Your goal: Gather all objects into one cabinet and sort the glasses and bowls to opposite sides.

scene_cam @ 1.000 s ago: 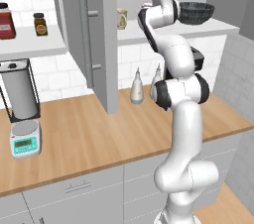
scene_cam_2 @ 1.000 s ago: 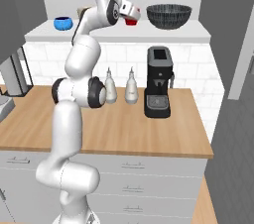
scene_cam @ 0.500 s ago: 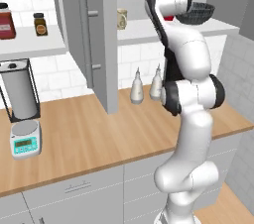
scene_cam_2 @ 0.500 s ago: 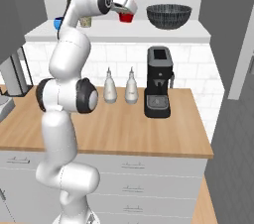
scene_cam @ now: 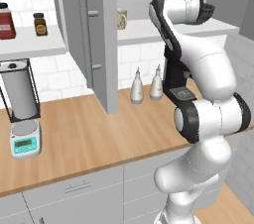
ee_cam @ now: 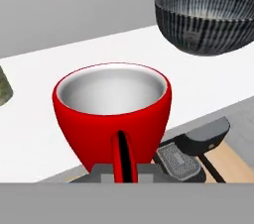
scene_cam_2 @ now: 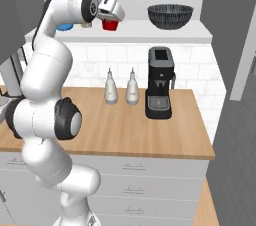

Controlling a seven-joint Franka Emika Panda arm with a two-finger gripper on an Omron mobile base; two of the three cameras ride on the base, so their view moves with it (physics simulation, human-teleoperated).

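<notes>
My gripper (scene_cam_2: 111,18) is shut on the red cup (scene_cam_2: 110,24), which it holds upright just over the front of the white shelf (scene_cam_2: 150,32). In the hand view the red cup (ee_cam: 113,114) is close up, with its red handle across its front. The dark-grey ribbed bowl (scene_cam_2: 170,16) stands on the shelf to the right of the cup, also seen as the ribbed bowl (ee_cam: 208,12). The cream cup (scene_cam: 122,19) stands on the shelf to the cup's left. The blue bowl (scene_cam_2: 64,27) peeks out behind my arm.
The grey cabinet door (scene_cam: 99,44) with its bar handle (scene_cam: 83,29) hangs open over the counter. A black coffee machine (scene_cam_2: 160,82) and two white bottles (scene_cam_2: 111,89) stand below the shelf. Jars (scene_cam: 6,22) sit on the left shelf, a scale (scene_cam: 25,141) on the counter.
The arm has turned and carried the red cup left along the shelf, away from the dark-grey bowl and toward the cream cup, and slightly lower.
</notes>
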